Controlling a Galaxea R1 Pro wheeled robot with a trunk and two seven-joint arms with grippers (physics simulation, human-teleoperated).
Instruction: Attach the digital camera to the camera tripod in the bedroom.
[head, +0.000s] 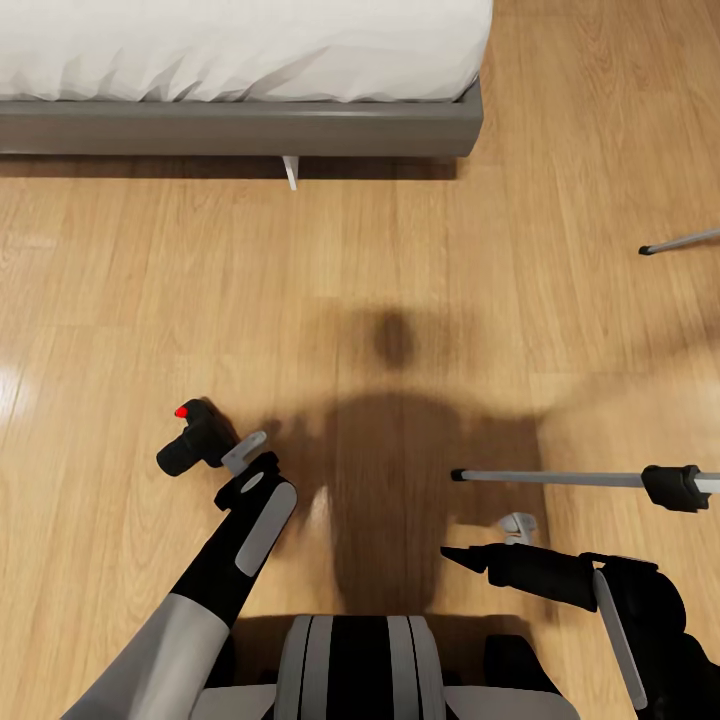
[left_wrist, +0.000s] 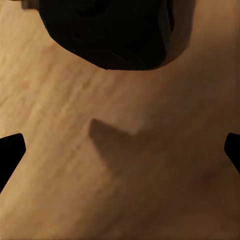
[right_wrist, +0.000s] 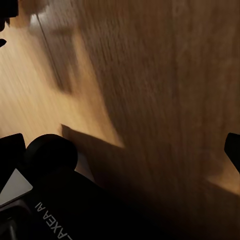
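Observation:
The digital camera (head: 192, 441), small and matte black with a red button on top, lies on the wood floor at the left. My left gripper (head: 241, 456) hangs just to its right, open. In the left wrist view the camera (left_wrist: 110, 30) is a dark mass ahead of the wide-open left gripper (left_wrist: 120, 150), not between the fingers. Two silver legs of the camera tripod (head: 560, 478) reach in from the right, one with a dark grey joint (head: 675, 487). My black tapered right gripper is below that leg. My right gripper (right_wrist: 122, 147) is open over bare floor.
The grey-framed white bed (head: 240, 125) runs across the far side, with a pale foot (head: 290, 172) under its frame. A second tripod leg tip (head: 680, 243) lies far right. My shadow darkens the middle floor. A black lettered part (right_wrist: 65, 200) sits close to the right gripper.

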